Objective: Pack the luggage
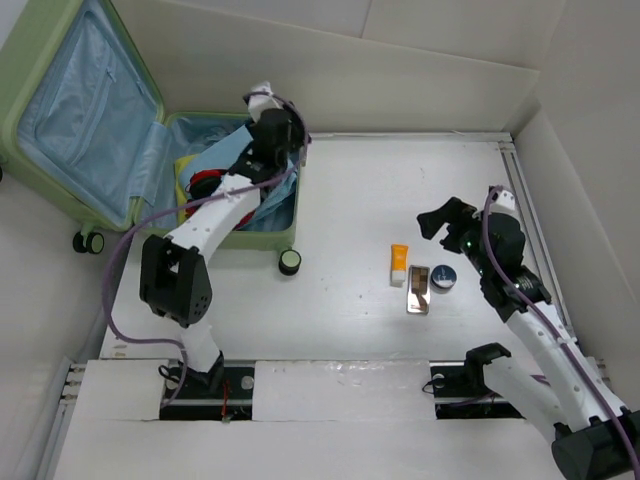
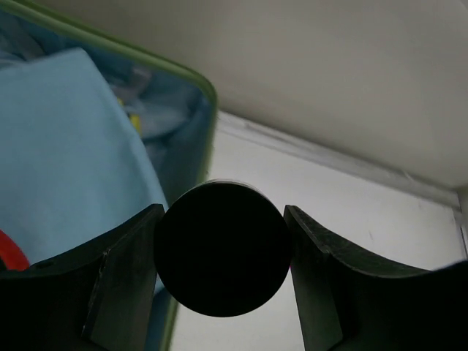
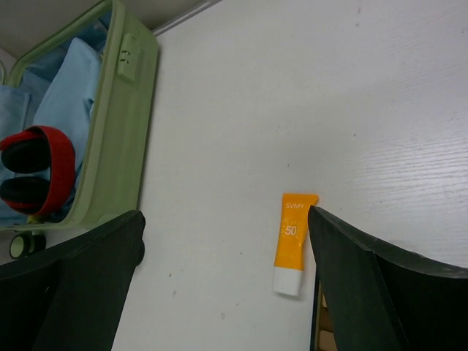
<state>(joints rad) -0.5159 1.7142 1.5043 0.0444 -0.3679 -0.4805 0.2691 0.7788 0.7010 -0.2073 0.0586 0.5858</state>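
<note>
The luggage [image 1: 100, 130] is a large pale green hard-shell suitcase lying open at the far left, with light blue lining. Blue clothes [image 1: 270, 205] and red headphones [image 1: 205, 185] lie in its lower half. My left gripper [image 1: 283, 150] hangs over the suitcase's right rim. In the left wrist view it [image 2: 223, 212] is shut on a round dark object [image 2: 223, 252] above the green rim [image 2: 208, 95]. My right gripper [image 1: 440, 222] is open and empty above the table. In the right wrist view its fingers appear on either side of an orange sunscreen tube [image 3: 291, 245].
On the table by the right arm lie the sunscreen tube [image 1: 399, 265], a brown flat rectangular item [image 1: 418, 290] and a small round dark tin [image 1: 444, 277]. A caster wheel [image 1: 290, 262] sticks out at the suitcase's near corner. White walls enclose the table.
</note>
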